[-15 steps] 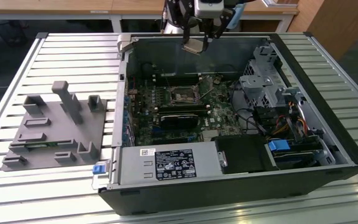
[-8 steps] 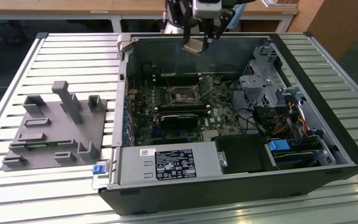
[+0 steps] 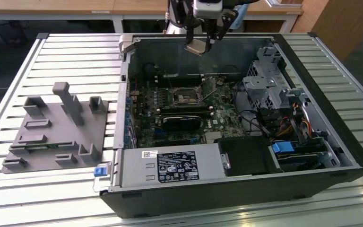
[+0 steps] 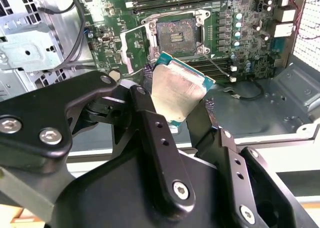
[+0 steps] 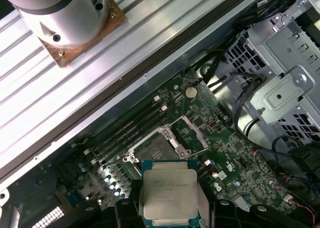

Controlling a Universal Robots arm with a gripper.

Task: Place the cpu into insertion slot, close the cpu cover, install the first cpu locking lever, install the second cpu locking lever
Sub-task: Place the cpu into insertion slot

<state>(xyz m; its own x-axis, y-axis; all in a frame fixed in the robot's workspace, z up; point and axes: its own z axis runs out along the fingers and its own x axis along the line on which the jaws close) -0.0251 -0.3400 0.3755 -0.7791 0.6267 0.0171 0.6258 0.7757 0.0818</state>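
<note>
My gripper [image 3: 200, 40] hangs above the rear wall of the open computer case [image 3: 307, 66], shut on the cpu [image 3: 194, 47]. In both wrist views the cpu [image 4: 177, 93] [image 5: 170, 193] is a silvery square chip with a green edge, clamped between the black fingers [image 4: 155, 133] of the gripper [image 4: 172, 102] [image 5: 170, 211]. The insertion slot [image 3: 186, 98] [image 4: 176, 34] [image 5: 152, 150] lies bare on the green board, well below the chip. The cpu cover [image 4: 134, 48] [image 5: 192, 133] stands flipped open beside the slot.
A grey fixture tray [image 3: 55, 127] lies on the slatted table at the exterior view's left. Inside the case are a black graphics card [image 3: 181, 124], a power supply [image 3: 168, 165] and a metal drive cage [image 3: 270, 90]. Memory slots [image 5: 130, 130] run beside the socket.
</note>
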